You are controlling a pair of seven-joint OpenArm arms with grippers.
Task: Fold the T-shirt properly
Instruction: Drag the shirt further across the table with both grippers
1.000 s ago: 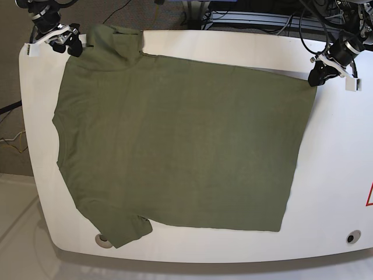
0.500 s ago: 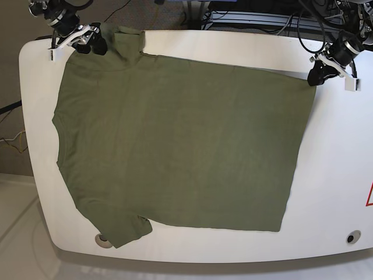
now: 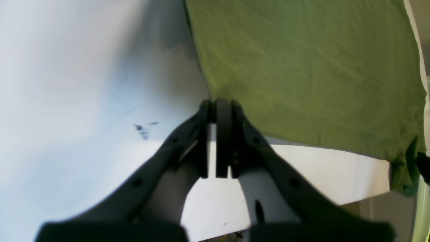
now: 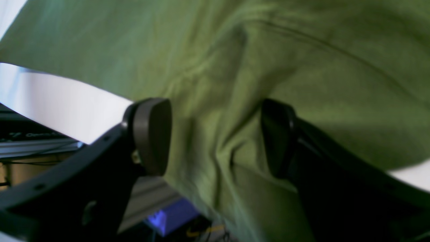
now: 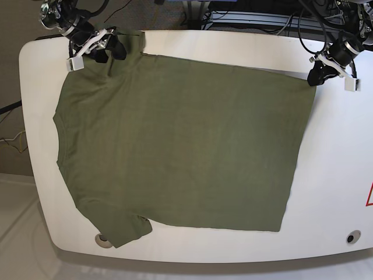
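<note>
The olive-green T-shirt [image 5: 175,140] lies spread flat on the white table [image 5: 338,175], its collar end toward the left and its hem toward the right. My left gripper [image 5: 313,77] is at the far hem corner. In the left wrist view its fingers [image 3: 223,134] are pressed together, with the left gripper [image 3: 215,107] shut on that corner of the T-shirt [image 3: 302,67]. My right gripper [image 5: 109,52] hovers over the far sleeve. In the right wrist view the right gripper [image 4: 215,134] is open, and the rumpled T-shirt [image 4: 302,67] sleeve lies between its pads [image 4: 151,134].
Cables and equipment [image 5: 250,17] crowd the space behind the table's far edge. Round holes sit near the front edge at the right [image 5: 350,237] and the left [image 5: 103,238]. A red mark [image 5: 369,195] shows at the right edge. Small dark smudges [image 3: 142,129] mark the tabletop.
My right gripper has moved rightward along the far edge, from the table's left corner to above the far sleeve. The left gripper and the shirt have stayed put.
</note>
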